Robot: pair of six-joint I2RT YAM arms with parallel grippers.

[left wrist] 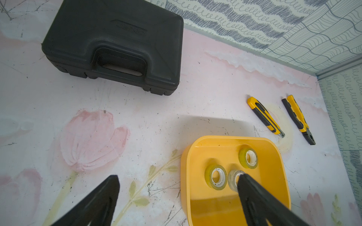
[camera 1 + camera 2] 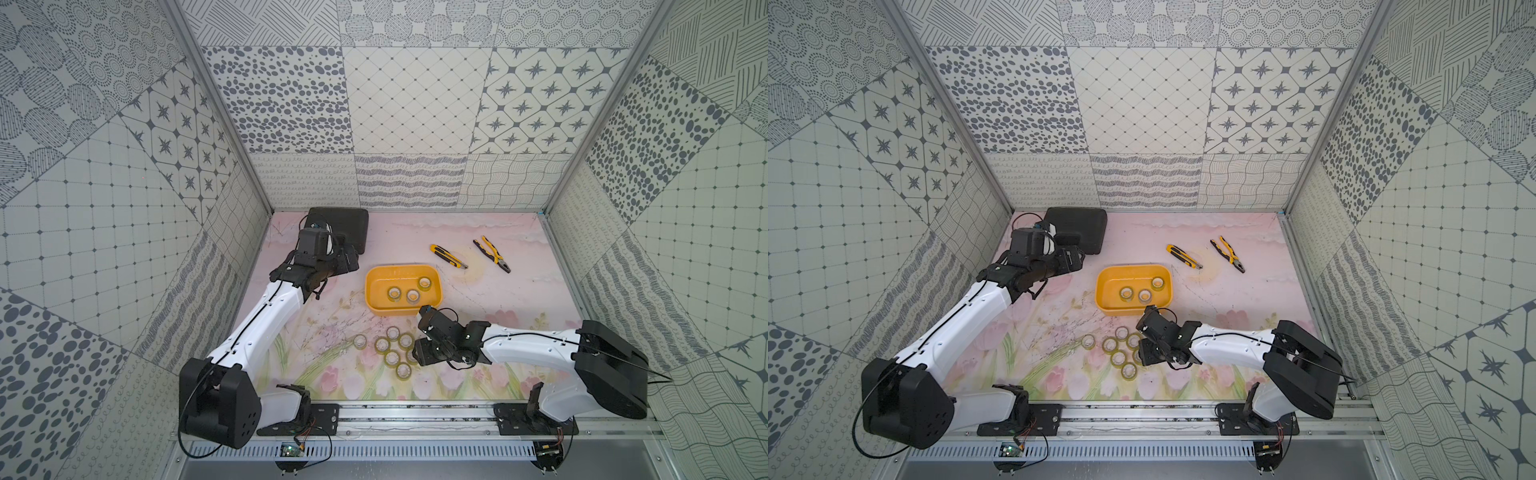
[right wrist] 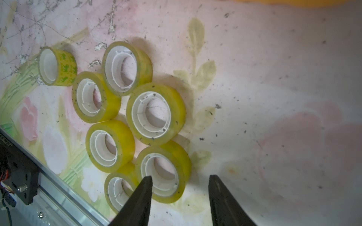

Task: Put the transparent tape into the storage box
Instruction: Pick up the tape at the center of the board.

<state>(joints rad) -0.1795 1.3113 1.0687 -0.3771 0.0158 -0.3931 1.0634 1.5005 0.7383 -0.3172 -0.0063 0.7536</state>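
The right gripper hangs with jaws spread and empty just beside a cluster of seven rolls of transparent tape, lying flat and packed close on the flowered mat. The left gripper — also spread, holding nothing — hovers by the storage box, a yellow tub with three more rolls inside; beyond it lie a utility knife and pliers, with a black case in the far left corner.
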